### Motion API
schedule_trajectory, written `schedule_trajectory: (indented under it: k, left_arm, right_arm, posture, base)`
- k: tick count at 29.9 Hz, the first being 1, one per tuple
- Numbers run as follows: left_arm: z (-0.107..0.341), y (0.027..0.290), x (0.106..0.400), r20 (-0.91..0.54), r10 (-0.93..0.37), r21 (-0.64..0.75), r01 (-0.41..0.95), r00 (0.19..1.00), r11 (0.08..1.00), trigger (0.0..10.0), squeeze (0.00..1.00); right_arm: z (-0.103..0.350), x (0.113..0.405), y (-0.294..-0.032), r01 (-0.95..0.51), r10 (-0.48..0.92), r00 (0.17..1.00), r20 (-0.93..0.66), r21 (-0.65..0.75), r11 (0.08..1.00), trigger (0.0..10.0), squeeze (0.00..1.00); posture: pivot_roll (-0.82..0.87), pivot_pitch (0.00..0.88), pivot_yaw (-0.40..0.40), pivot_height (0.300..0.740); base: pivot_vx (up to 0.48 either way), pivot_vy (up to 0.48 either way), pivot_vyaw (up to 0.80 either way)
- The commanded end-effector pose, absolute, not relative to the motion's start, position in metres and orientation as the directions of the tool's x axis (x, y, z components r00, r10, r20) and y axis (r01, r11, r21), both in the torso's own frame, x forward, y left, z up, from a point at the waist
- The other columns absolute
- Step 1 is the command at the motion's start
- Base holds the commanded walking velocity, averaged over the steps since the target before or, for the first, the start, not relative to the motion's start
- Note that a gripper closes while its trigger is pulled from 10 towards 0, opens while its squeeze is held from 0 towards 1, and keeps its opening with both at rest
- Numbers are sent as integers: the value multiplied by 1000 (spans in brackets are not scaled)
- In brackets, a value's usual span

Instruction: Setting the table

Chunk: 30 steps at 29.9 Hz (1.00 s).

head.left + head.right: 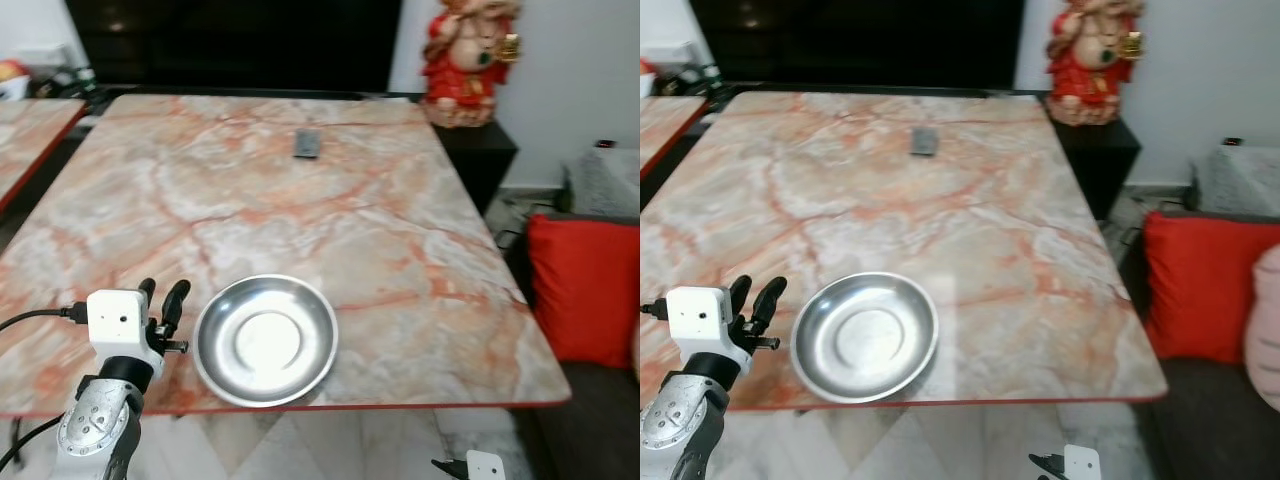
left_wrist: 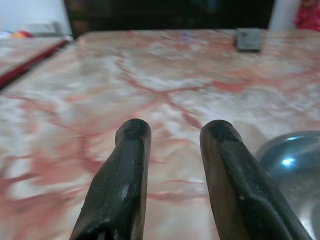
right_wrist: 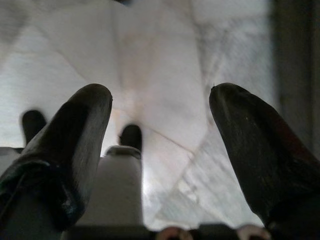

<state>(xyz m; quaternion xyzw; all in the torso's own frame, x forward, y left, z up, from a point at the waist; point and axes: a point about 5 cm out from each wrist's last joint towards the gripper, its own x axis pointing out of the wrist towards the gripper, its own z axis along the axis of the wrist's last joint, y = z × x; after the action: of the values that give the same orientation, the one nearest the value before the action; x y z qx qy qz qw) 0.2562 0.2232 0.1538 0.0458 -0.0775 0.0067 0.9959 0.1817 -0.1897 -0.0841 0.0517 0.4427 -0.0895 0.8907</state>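
A shallow round silver plate (image 1: 265,340) lies empty on the marble table (image 1: 400,230), close to its front edge. My left gripper (image 1: 163,292) hovers just left of the plate, a little apart from its rim. Its two black fingers (image 2: 131,165) are open with nothing between them. The left wrist view catches the plate's rim (image 2: 295,155) beside the fingers. My right gripper (image 3: 162,95) hangs idle below the table's front edge, open over the pale floor.
A small dark flat object (image 1: 307,143) lies far back on the table. A red figurine (image 1: 465,60) stands on a dark cabinet at the back right. A red cushion (image 1: 585,290) is on the right, and a second marble table (image 1: 30,125) on the left.
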Motion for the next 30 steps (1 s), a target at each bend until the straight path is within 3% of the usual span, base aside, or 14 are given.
schedule_trajectory:
  k: [1, 10, 30]
  left_arm:
    - [152, 222, 256, 156, 3, 104, -20, 988, 994, 10000, 0]
    - [152, 222, 256, 160, 4, 104, -21, 987, 994, 10000, 0]
    - [154, 222, 258, 174, 5, 106, -23, 985, 994, 10000, 0]
  right_arm:
    - [-87, 175, -192, 227, -122, 575, -809, 15, 974, 10000, 0]
    - [-87, 177, -187, 223, -110, 581, -807, 28, 974, 10000, 0]
    - [-89, 172, -188, 212, -107, 571, -814, 20, 977, 10000, 0]
  posture:
    - [118, 71, -39, 740]
    - [123, 58, -41, 740]
    - [132, 69, -44, 740]
  base:
    - [0, 262, 0]
    - [0, 289, 0]
    - [0, 480, 0]
